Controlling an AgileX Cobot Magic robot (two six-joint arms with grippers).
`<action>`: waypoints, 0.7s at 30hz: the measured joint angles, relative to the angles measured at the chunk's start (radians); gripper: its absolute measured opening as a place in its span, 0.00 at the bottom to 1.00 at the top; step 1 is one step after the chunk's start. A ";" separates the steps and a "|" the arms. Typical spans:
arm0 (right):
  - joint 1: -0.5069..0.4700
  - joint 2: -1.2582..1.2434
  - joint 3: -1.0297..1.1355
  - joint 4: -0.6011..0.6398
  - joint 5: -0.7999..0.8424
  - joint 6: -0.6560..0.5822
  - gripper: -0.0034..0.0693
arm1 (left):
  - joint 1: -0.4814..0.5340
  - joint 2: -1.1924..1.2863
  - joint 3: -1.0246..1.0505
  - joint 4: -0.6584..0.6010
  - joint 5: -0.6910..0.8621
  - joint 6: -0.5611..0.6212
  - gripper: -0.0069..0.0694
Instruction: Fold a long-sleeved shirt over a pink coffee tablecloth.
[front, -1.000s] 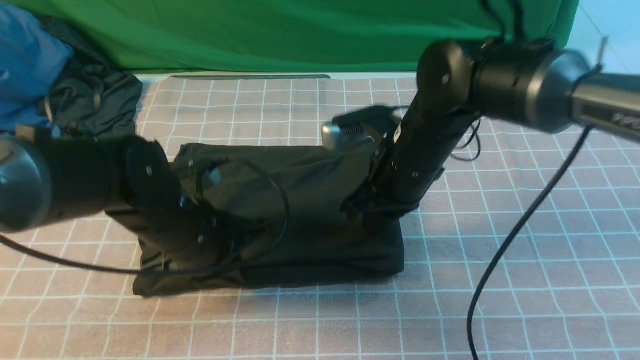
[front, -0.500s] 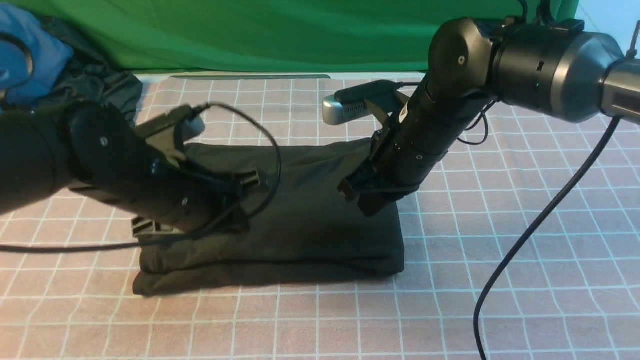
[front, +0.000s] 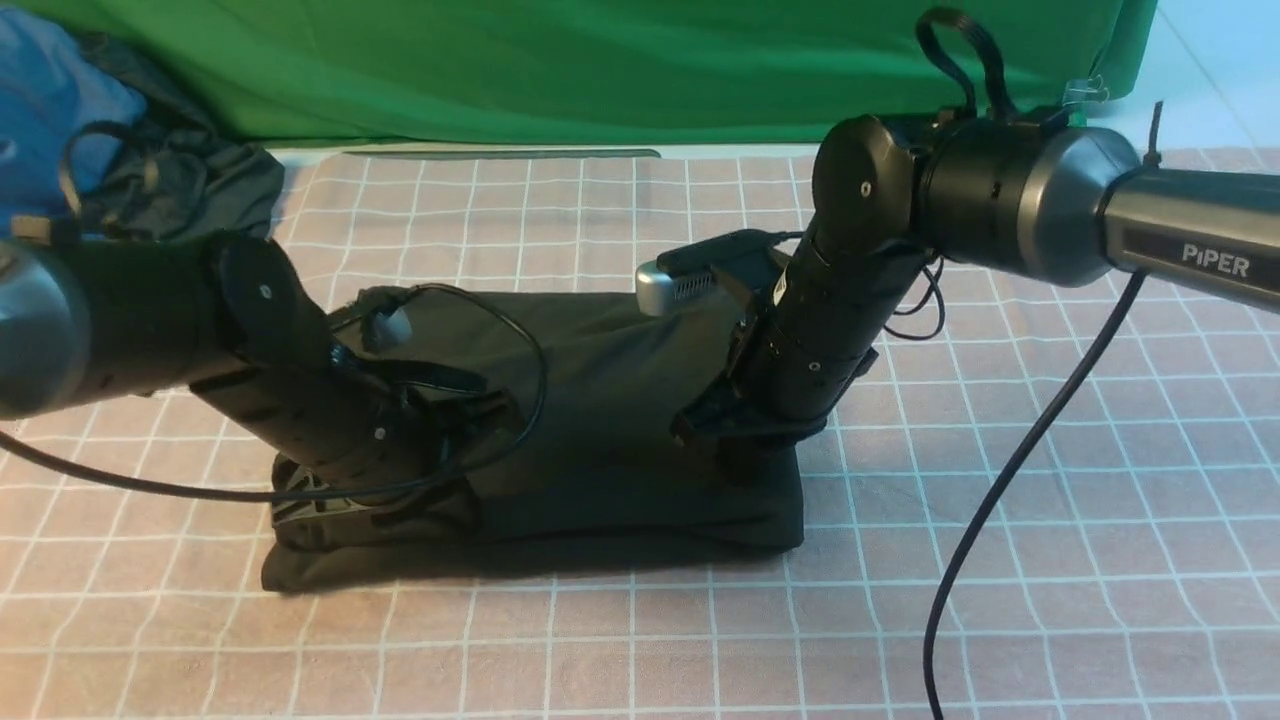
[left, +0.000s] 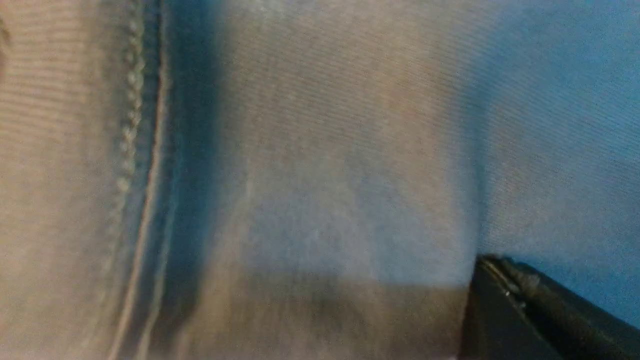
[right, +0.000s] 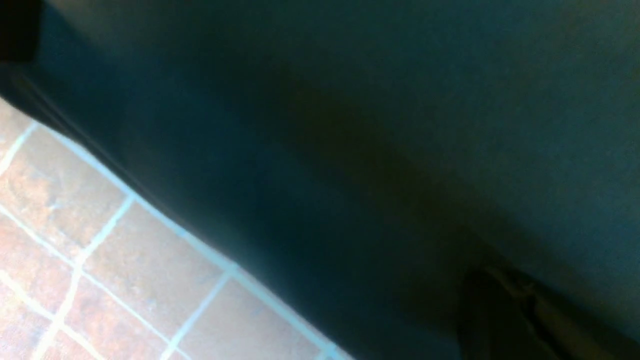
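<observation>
The long-sleeved shirt (front: 620, 420) is seen folded on the pink coffee tablecloth (front: 1000, 600). The left gripper (front: 330, 495) and right gripper (front: 745, 455) are pressed closed against it; any pinched cloth cannot be told. Mostly blurred fabric is shown in the wrist views.

One long-sleeved shirt (front: 620, 420), two grippers upon it, one dark bundle (front: 190, 195) beyond the shirt
</observation>
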 joint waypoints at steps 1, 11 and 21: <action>0.000 -0.004 0.000 -0.002 0.001 -0.003 0.10 | 0.003 -0.026 0.000 0.001 0.001 0.005 0.11; 0.000 -0.077 0.001 0.000 -0.014 -0.001 0.10 | 0.141 -0.162 0.000 0.006 -0.002 -0.007 0.11; 0.000 -0.030 0.001 -0.004 -0.010 0.002 0.10 | 0.215 0.050 0.000 0.064 0.025 0.029 0.11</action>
